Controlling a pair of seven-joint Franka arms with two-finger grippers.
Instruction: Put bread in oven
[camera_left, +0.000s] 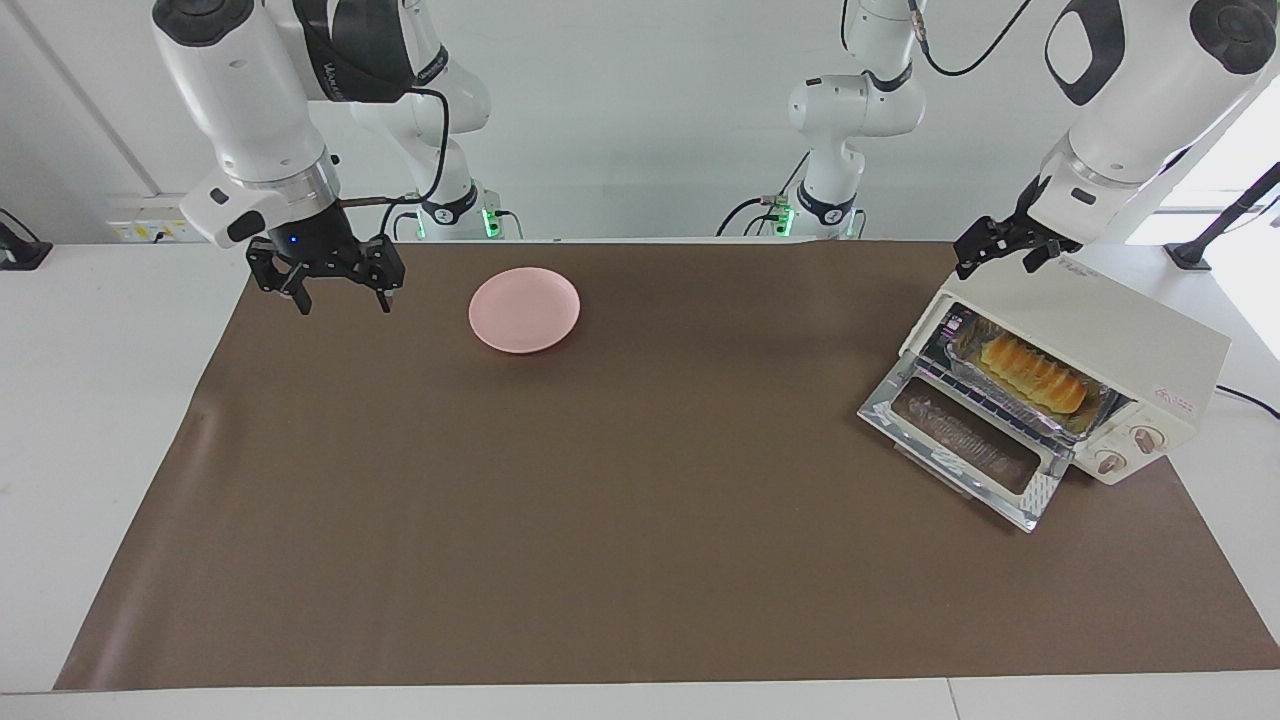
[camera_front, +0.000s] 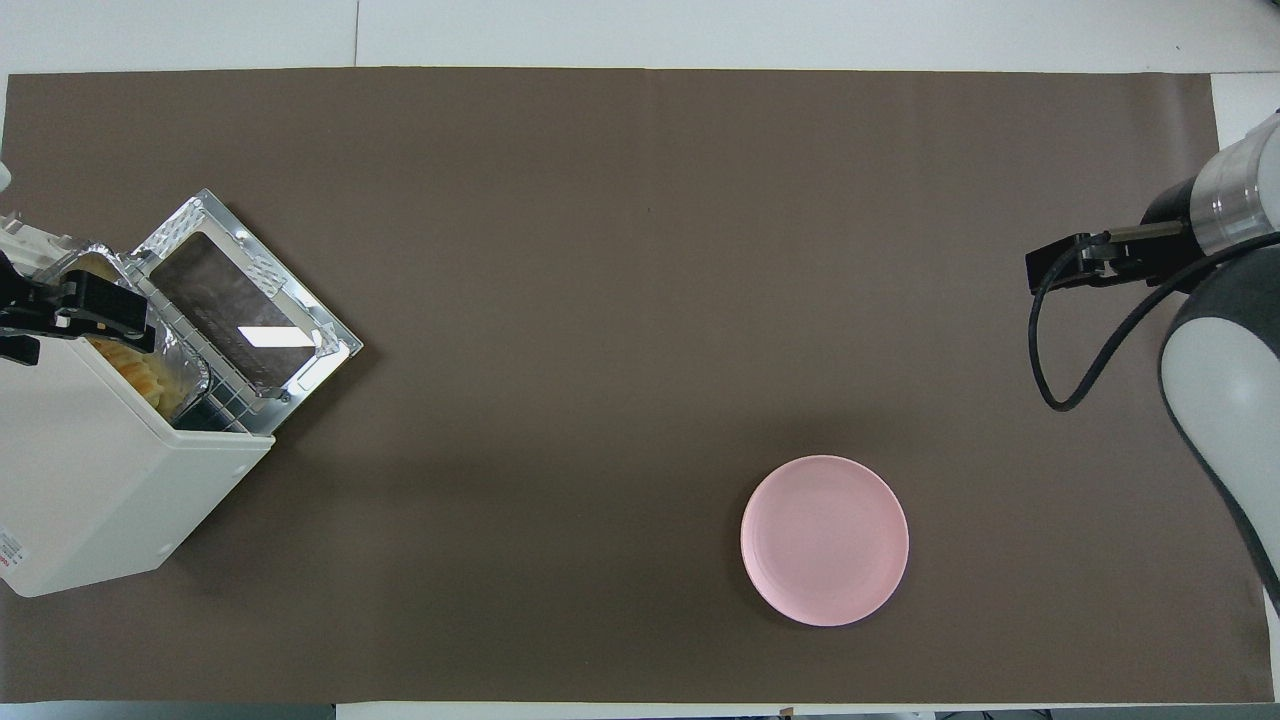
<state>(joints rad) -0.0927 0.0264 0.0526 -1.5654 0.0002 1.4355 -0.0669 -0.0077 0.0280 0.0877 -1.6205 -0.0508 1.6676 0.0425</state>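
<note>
At the left arm's end of the table sits one cream oven, door dropped open, with one bread loaf in a foil tray on its rack. Two knobs on the front; small red label by them, too tiny to read. One pink plate nearer the right arm's end. Left gripper hangs over the oven's top corner, jaws spread wide, holding nothing. Right gripper waits over the mat's edge, also wide and empty.

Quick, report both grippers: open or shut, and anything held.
Left gripper: open, holding nothing, over the top of the oven near its corner.
Right gripper: open, holding nothing, waiting over the mat beside the pink plate.
</note>
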